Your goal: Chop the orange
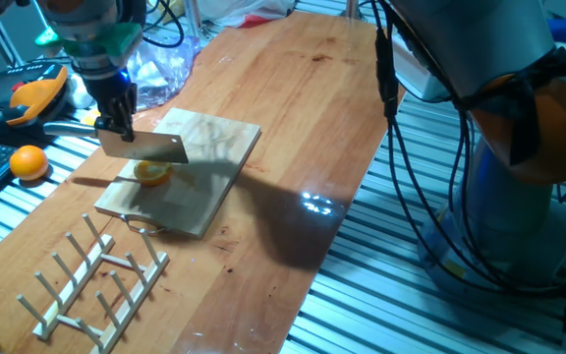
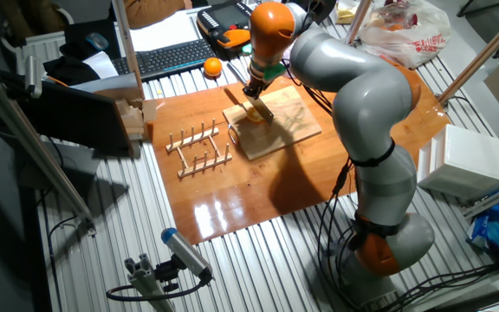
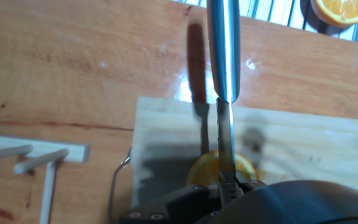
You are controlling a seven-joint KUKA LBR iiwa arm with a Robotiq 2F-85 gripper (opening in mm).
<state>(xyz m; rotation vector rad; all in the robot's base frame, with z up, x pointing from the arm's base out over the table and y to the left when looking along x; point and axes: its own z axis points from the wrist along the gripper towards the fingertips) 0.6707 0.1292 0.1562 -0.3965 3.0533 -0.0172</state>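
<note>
The orange (image 1: 152, 174) is a small half lying near the left end of a pale wooden cutting board (image 1: 209, 162). My gripper (image 1: 116, 123) is shut on the top of the blade of a steel cleaver (image 1: 147, 147). Its blade hangs edge-down right over the orange, and I cannot tell if it touches. In the hand view the blade (image 3: 225, 140) runs down the middle of the orange (image 3: 205, 168), whose near part is hidden by my gripper (image 3: 226, 186). The other fixed view shows my gripper (image 2: 254, 89) over the orange (image 2: 253, 112) at the board (image 2: 284, 126).
A wooden peg rack (image 1: 96, 280) lies in front of the board. A round orange (image 1: 28, 162) and an orange-and-black tool (image 1: 32, 98) sit on the slats to the left, beside a keyboard (image 2: 167, 56). A plastic bag (image 1: 160, 69) lies behind the gripper.
</note>
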